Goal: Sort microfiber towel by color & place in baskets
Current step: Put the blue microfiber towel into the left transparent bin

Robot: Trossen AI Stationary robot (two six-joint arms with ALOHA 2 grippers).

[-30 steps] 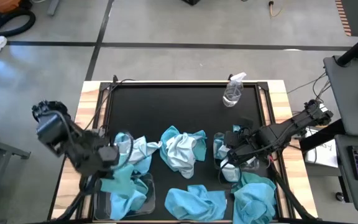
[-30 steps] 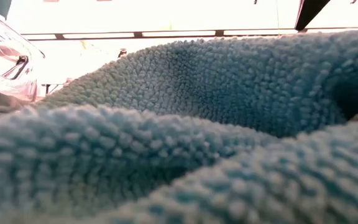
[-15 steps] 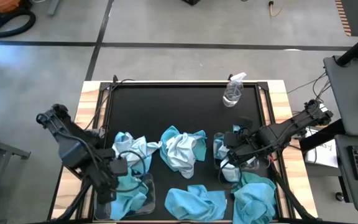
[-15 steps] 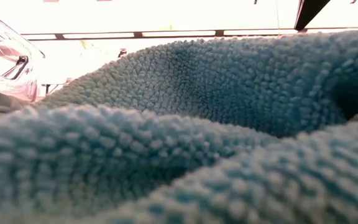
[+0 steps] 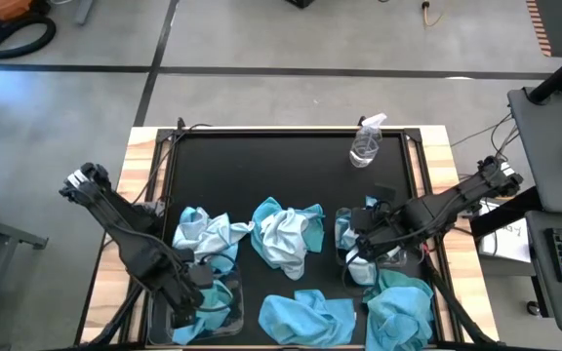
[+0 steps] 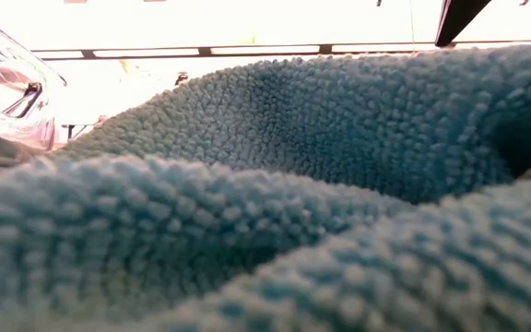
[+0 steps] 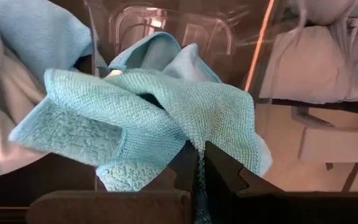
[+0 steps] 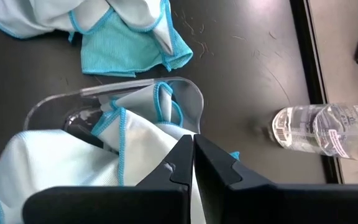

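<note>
Since a second ago the left arm has swung down over the near-left basket, and its left gripper is now pinched on a turquoise towel hanging into it. The right gripper, fingers together, waits over the right basket holding pale towels. The cloths look light, limp and grippy; I'd pinch a raised fold, as loose corners may drag.

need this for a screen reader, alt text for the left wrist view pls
The left gripper, fingers shut, pinches a turquoise towel that hangs bunched over a clear plastic basket. A paler towel lies beyond.
</note>
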